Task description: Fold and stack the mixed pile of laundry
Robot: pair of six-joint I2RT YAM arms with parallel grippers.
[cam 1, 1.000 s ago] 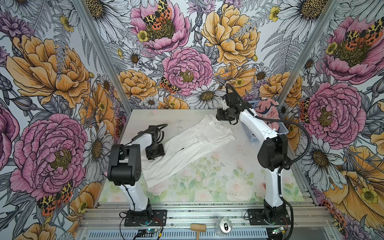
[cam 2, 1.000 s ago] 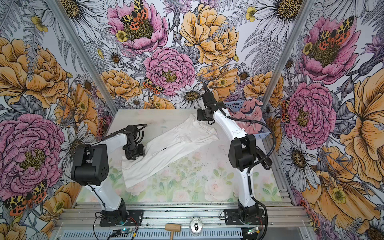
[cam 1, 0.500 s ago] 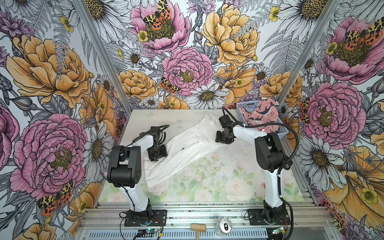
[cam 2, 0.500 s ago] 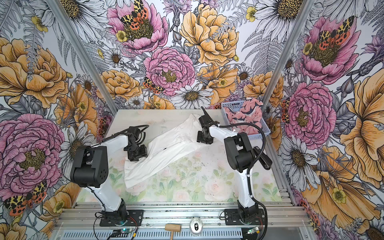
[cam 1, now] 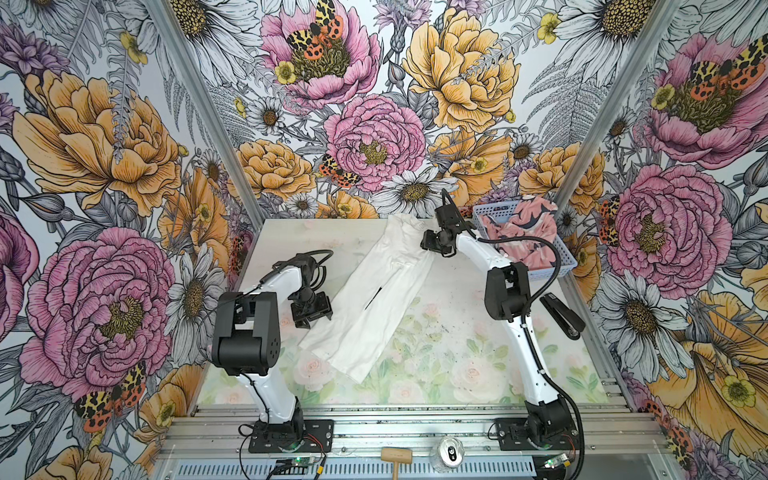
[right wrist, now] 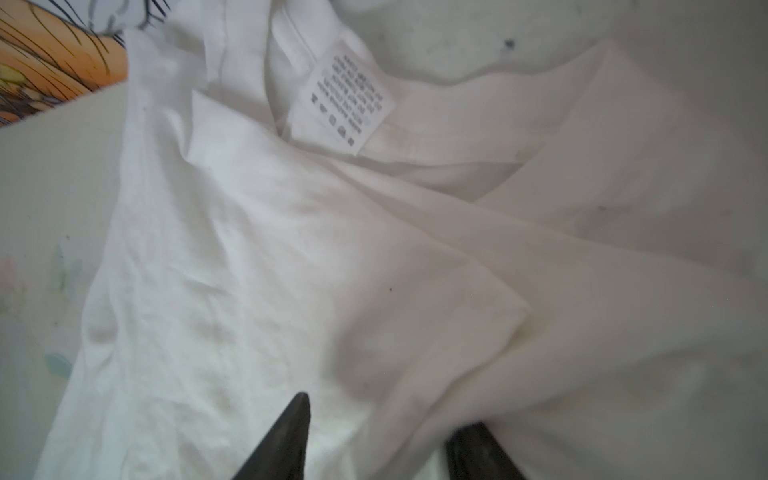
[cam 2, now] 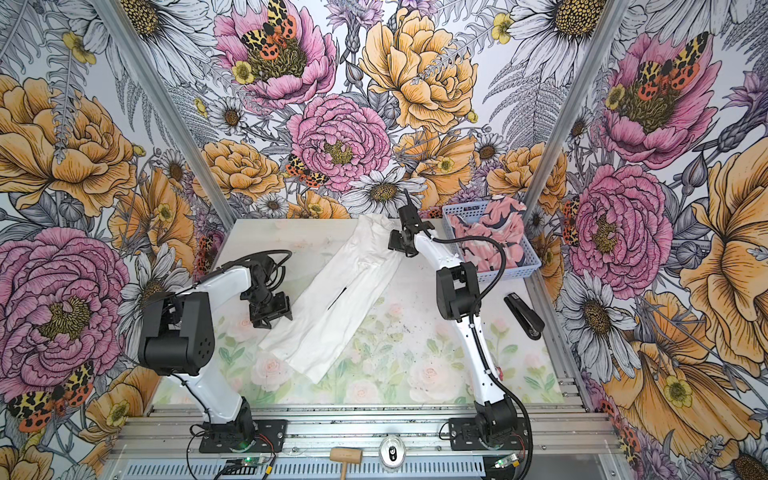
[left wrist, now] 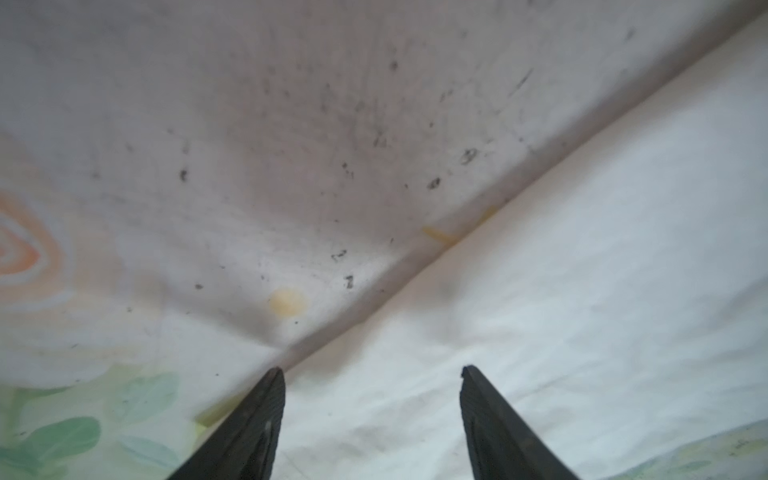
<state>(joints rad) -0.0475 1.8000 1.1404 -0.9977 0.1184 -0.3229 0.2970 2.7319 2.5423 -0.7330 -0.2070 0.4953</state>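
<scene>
The white T-shirt (cam 1: 374,299) (cam 2: 338,299) lies folded into a long narrow strip, slanting from the far middle of the table toward the near left. Its care label (right wrist: 353,99) faces up. My left gripper (cam 1: 316,321) (cam 2: 274,322) (left wrist: 372,369) is open just above the strip's left edge, holding nothing. My right gripper (cam 1: 427,245) (cam 2: 394,245) (right wrist: 384,415) is open at the strip's far right edge. A fold of cloth lies between its fingers and over one fingertip. The pink garment (cam 1: 523,232) (cam 2: 490,237) is heaped in the blue basket (cam 1: 569,259) (cam 2: 534,266).
A black stapler (cam 1: 563,316) (cam 2: 524,316) lies at the right table edge, near the basket. A small wooden mallet (cam 1: 397,457) and a drink can (cam 1: 451,452) sit on the front rail. Floral walls close in the table on three sides.
My right gripper came down from a raised spot at the far end and now rests on the shirt's far right edge. The shirt's far end is narrower. My left gripper's jaws opened wider.
</scene>
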